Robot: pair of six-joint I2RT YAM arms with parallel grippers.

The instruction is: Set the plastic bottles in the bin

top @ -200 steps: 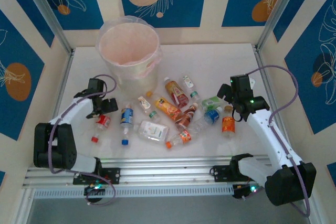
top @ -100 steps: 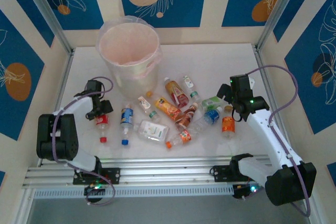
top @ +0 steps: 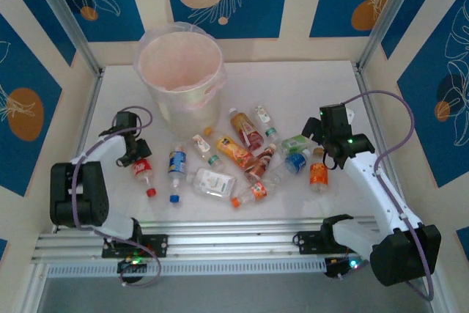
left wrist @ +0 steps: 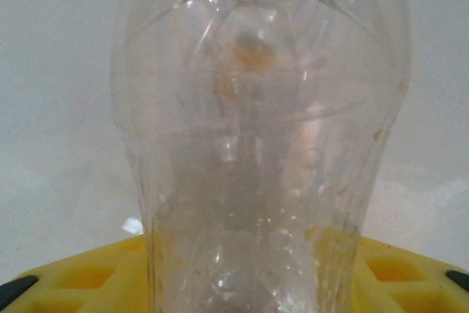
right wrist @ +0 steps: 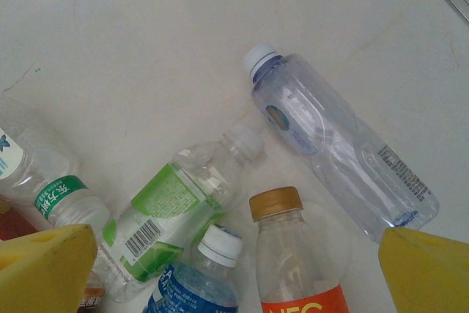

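While between left claw (top: 135,157) fingers (left wrist: 73,284), clear bottle (left wrist: 256,144) (red-capped)

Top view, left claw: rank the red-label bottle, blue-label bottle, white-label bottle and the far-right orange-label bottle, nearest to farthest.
From the left claw:
1. Red-label bottle, right at the claw, left side of the table.
2. Blue-label bottle, just right of that.
3. White-label bottle, lying mid-table, near side.
4. Orange-label bottle, far right.

Arms (top: 370,177) white with black joints — purple cables (top: 381,93), yellow pincer fingers (right wrist: 44,269).
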